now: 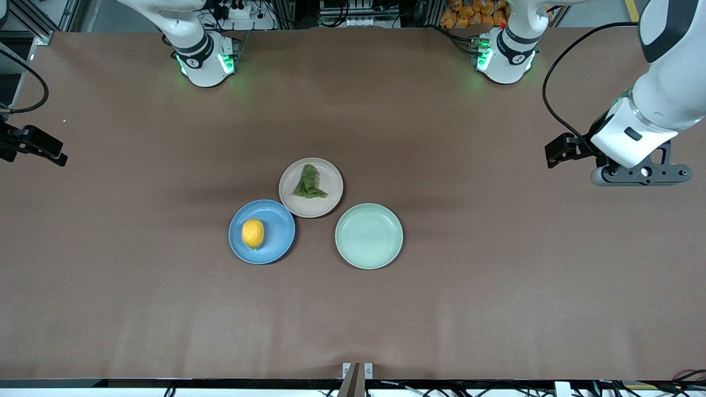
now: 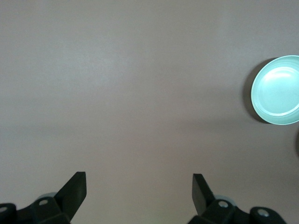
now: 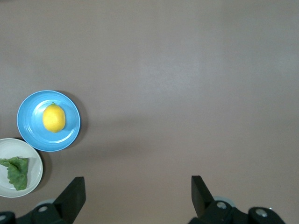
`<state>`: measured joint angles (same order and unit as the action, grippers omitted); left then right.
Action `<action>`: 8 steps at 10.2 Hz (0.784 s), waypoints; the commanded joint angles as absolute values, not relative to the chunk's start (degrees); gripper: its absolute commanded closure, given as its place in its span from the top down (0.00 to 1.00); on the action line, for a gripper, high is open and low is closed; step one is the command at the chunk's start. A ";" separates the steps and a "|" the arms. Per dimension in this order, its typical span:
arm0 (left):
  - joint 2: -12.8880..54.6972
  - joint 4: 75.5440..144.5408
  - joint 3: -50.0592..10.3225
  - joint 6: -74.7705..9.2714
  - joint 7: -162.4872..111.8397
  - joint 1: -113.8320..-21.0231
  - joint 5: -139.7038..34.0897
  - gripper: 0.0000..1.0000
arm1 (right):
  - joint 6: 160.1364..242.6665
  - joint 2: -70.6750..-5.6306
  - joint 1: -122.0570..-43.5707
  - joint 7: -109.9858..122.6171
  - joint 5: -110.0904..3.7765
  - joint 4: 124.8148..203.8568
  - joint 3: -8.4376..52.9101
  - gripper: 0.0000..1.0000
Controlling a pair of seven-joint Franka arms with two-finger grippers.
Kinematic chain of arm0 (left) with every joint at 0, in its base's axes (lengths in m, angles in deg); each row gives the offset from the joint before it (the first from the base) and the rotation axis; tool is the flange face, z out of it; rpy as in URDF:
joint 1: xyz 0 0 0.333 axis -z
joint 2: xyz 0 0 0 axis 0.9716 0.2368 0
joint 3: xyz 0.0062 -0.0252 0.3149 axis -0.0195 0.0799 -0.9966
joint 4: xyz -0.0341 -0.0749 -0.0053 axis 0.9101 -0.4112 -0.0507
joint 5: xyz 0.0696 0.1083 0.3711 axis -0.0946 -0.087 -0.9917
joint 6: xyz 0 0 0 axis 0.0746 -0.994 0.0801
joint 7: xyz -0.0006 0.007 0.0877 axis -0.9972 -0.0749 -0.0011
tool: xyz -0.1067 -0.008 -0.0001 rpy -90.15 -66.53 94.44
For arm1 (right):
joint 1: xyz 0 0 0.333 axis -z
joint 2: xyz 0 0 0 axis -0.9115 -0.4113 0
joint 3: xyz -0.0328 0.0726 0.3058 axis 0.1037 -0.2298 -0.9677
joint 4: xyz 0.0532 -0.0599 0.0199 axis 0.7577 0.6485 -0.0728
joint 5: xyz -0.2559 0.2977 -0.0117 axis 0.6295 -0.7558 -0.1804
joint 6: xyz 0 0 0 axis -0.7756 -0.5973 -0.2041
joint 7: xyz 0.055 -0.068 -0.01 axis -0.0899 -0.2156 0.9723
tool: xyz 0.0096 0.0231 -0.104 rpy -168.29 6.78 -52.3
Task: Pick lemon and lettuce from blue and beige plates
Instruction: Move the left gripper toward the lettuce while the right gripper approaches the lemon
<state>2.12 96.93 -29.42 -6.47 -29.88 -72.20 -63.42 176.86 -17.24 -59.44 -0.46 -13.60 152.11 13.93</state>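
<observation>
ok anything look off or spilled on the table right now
Nothing stands out. The lemon sits on the blue plate, the lettuce on the beige plate, the mint-green plate is bare, and both plates touch at their rims.

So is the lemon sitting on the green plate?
No, the lemon sits on the blue plate; the green plate holds nothing.

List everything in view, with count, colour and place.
lemon: one, yellow, on the blue plate.
lettuce: one, dark green, folded, on the beige plate.
blue plate: one, nearer the front camera than the beige plate, rims meeting.
beige plate: one, mid-table.
green plate: one, pale mint, bare, beside the blue plate, toward the left arm's end.
table: one, brown.
left gripper: open, over bare table at its own end.
right gripper: open, over bare table at its own end.
</observation>
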 commanded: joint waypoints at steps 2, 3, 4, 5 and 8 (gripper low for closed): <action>4.15 96.55 -29.58 -8.65 -29.59 -70.94 -63.20 1.00 | 177.09 -17.76 -57.29 -1.18 -13.76 152.32 13.27 1.00; 5.73 97.16 -29.49 -10.75 -29.77 -70.51 -63.12 1.00 | 177.27 -18.72 -56.50 -0.57 -13.76 152.50 13.27 1.00; 7.83 97.17 -29.41 -11.38 -30.99 -68.76 -63.03 1.00 | 176.58 -19.25 -56.66 -0.56 -13.76 152.50 13.27 1.00; 10.03 97.17 -29.40 -13.74 -33.35 -66.48 -63.03 1.00 | 176.14 -19.43 -56.84 -0.56 -13.76 152.94 13.18 1.00; 15.22 96.99 -29.40 -18.59 -45.73 -60.59 -62.94 1.00 | 171.40 -21.27 -57.28 -1.09 -13.76 152.94 13.10 1.00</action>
<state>13.43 97.87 -29.11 -17.71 -41.26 -62.55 -63.30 173.24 -20.62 -57.55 -0.47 -13.62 153.04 13.68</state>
